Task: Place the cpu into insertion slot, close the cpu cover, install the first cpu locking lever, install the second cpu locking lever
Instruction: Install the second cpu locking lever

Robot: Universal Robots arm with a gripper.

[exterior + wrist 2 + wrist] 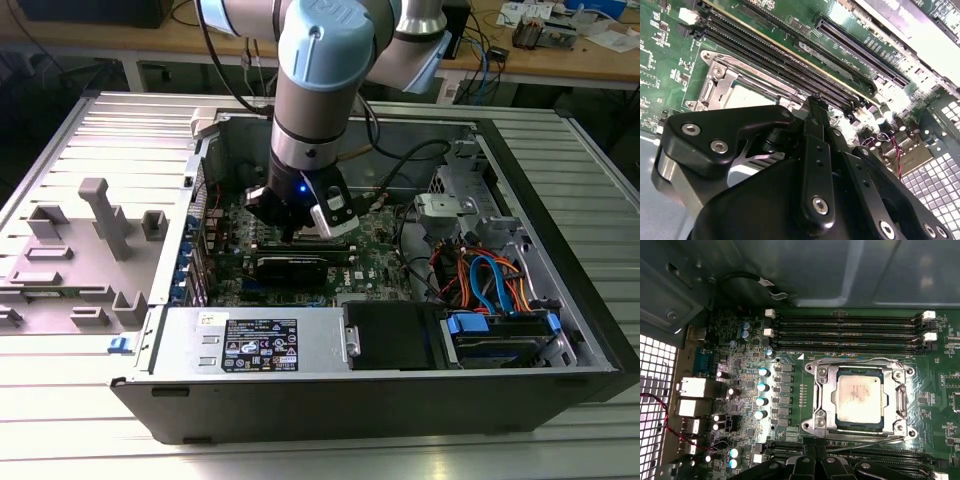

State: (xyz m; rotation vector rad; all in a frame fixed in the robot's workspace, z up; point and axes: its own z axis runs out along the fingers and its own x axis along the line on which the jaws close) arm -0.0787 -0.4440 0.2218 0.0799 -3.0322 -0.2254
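Cpu (860, 397) sits in the slot (826, 399), cover (899, 401) down over it. One lever (865, 442) lies along the socket edge; latching cannot be judged. Gripper (292, 232) hovers above the socket; fingers are shut on nothing.

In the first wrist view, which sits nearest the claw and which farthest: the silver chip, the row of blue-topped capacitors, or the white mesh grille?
1. The cpu, seated in its socket just beyond the claw.
2. Blue-topped capacitors, farther off to one side.
3. White mesh grille, at the case wall, farthest.
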